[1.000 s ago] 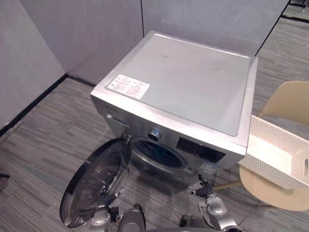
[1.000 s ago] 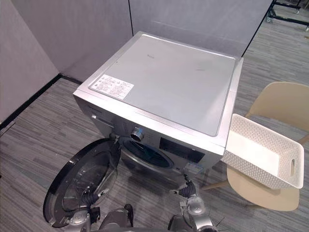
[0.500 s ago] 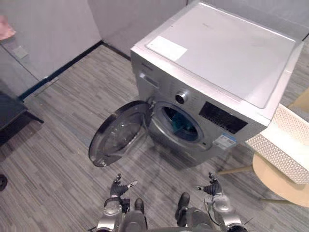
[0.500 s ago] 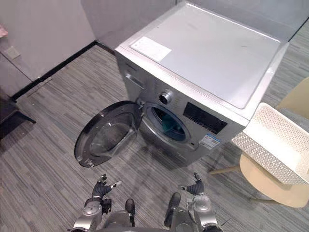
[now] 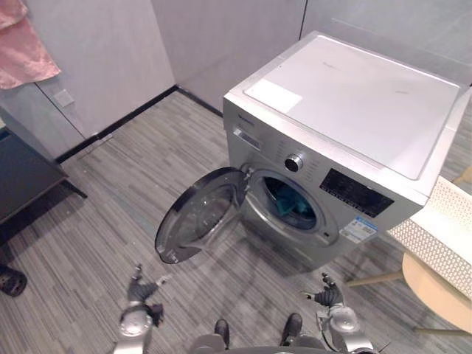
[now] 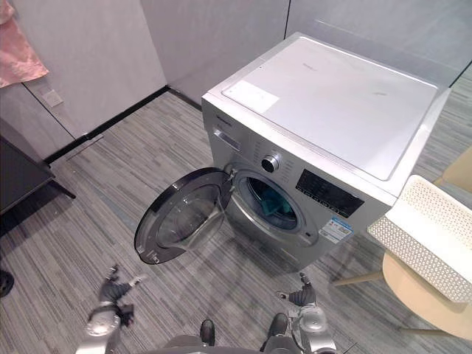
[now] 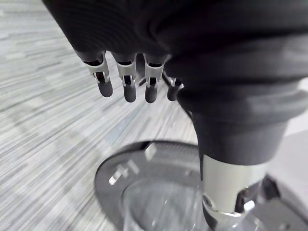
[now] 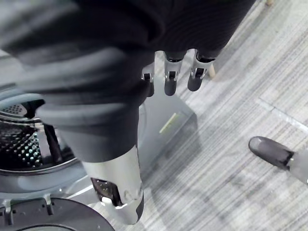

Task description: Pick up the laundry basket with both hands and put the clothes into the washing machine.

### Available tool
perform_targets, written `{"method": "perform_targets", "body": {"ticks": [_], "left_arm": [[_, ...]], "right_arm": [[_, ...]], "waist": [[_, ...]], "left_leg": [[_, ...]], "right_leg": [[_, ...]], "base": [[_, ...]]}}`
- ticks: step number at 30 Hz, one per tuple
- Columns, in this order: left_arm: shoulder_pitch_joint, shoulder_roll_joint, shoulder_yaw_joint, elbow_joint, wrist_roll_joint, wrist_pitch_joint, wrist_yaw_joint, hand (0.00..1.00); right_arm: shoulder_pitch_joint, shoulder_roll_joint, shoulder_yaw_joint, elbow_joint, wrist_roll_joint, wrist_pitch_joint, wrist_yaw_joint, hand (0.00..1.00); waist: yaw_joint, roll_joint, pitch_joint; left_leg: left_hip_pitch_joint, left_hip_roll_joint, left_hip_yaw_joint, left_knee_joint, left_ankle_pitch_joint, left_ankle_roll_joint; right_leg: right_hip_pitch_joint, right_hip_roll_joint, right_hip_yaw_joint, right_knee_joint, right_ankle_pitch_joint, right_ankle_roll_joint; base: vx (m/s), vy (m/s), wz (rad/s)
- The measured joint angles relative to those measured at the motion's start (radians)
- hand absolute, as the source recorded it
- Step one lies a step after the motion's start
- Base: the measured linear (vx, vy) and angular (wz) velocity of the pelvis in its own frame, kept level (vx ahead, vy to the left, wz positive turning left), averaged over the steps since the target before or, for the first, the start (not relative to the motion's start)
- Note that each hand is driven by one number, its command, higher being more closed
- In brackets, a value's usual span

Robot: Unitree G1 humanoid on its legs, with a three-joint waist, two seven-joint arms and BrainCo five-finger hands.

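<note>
The silver washing machine [image 5: 346, 110] stands with its round door [image 5: 200, 223] swung open to the left. Teal clothes [image 5: 296, 209] lie inside the drum. The white perforated laundry basket [image 6: 431, 236] rests on a beige chair [image 6: 424, 299] right of the machine, partly cut off by the picture's edge. My left hand [image 5: 140, 291] hangs low over the floor in front of the door, fingers [image 7: 125, 84] relaxed and holding nothing. Below the machine's front, my right hand [image 5: 328, 297] also hangs open, and its fingers [image 8: 169, 79] are straight.
Grey partition walls stand behind the machine. A pink cloth [image 5: 29, 44] hangs at the upper left above a dark piece of furniture [image 5: 22, 173]. A dark shoe [image 5: 11, 280] shows at the left edge. Striped grey floor lies open in front of the door.
The camera has shifted, so the machine now sits further right and the left wall shows. My left hand has swung out to the left; the right hand stays low by the machine.
</note>
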Motion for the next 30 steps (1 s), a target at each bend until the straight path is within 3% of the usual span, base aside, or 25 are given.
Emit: {"method": "perform_targets", "body": {"ticks": [4, 9, 11, 13, 15, 16, 20, 24, 30], "left_arm": [[-0.117, 0.084, 0.019, 0.021, -0.002, -0.006, 0.018, 0.0], [-0.339, 0.207, 0.014, 0.15, -0.008, -0.007, 0.039, 0.0], [-0.444, 0.245, 0.01, 0.188, -0.008, -0.001, 0.047, 0.0], [-0.518, 0.272, -0.02, 0.202, -0.009, 0.002, 0.051, 0.0], [-0.591, 0.288, -0.041, 0.211, -0.01, 0.003, 0.053, 0.0], [-0.642, 0.299, -0.061, 0.222, -0.013, 0.003, 0.056, 0.0], [-0.779, 0.332, -0.125, 0.232, -0.028, -0.006, 0.056, 0.0], [-0.929, 0.337, -0.171, 0.242, -0.048, 0.0, 0.076, 0.0], [-0.958, 0.357, -0.232, 0.236, -0.047, 0.005, 0.084, 0.0]], "right_arm": [[-0.062, -0.011, 0.005, 0.054, 0.018, 0.001, -0.001, 0.0], [-0.16, 0.008, 0.013, 0.065, 0.018, 0.003, -0.008, 0.0], [-0.186, 0.013, 0.019, 0.064, 0.019, 0.004, -0.024, 0.0], [-0.191, 0.014, 0.037, 0.059, 0.026, 0.004, -0.031, 0.0], [-0.205, 0.015, 0.037, 0.051, 0.028, 0.004, -0.04, 0.0], [-0.21, 0.016, 0.037, 0.037, 0.029, 0.005, -0.053, 0.0], [-0.238, 0.003, 0.036, -0.016, 0.058, 0.007, -0.079, 0.0], [-0.287, -0.005, 0.036, -0.051, 0.075, 0.006, -0.101, 0.0], [-0.308, -0.01, 0.034, -0.08, 0.104, -0.004, -0.114, 0.0]], "waist": [[0.022, -0.022, 0.014], [0.026, -0.091, 0.086], [0.026, -0.121, 0.144], [0.026, -0.133, 0.165], [0.031, -0.133, 0.206], [0.048, -0.133, 0.23], [0.067, -0.132, 0.269], [0.081, -0.14, 0.279], [0.088, -0.141, 0.279]], "left_leg": [[-0.028, 0.0, -0.003, -0.001, 0.009, 0.001], [-0.144, 0.006, 0.006, 0.029, 0.031, 0.0], [-0.195, 0.014, 0.016, 0.067, 0.029, -0.001], [-0.267, 0.021, 0.017, 0.113, 0.023, 0.0], [-0.327, 0.041, 0.018, 0.176, 0.004, -0.001], [-0.366, 0.058, 0.026, 0.227, -0.016, -0.002], [-0.515, 0.102, 0.024, 0.33, -0.045, -0.014], [-0.627, 0.124, 0.002, 0.372, -0.04, -0.024], [-0.641, 0.131, 0.004, 0.383, -0.036, -0.02]], "right_leg": [[-0.007, 0.012, -0.005, -0.047, 0.029, -0.006], [-0.11, 0.023, 0.012, -0.064, 0.074, -0.035], [-0.151, 0.026, 0.027, -0.06, 0.089, -0.044], [-0.205, 0.029, 0.035, -0.056, 0.104, -0.056], [-0.246, 0.035, 0.04, -0.038, 0.11, -0.063], [-0.273, 0.044, 0.056, -0.025, 0.114, -0.069], [-0.378, 0.069, 0.058, -0.005, 0.118, -0.075], [-0.461, 0.093, 0.052, -0.008, 0.128, -0.069], [-0.47, 0.097, 0.052, -0.007, 0.142, -0.082]], "base": [[-0.01, -0.002, 0.01], [-0.07, 0.0, -0.1], [-0.11, 0.008, -0.13], [-0.14, 0.009, -0.11], [-0.12, -0.011, -0.19], [-0.14, 0.012, -0.3], [-0.13, 0.009, -0.16], [-0.09, -0.014, -0.03], [0.03, 0.036, -0.01]]}}
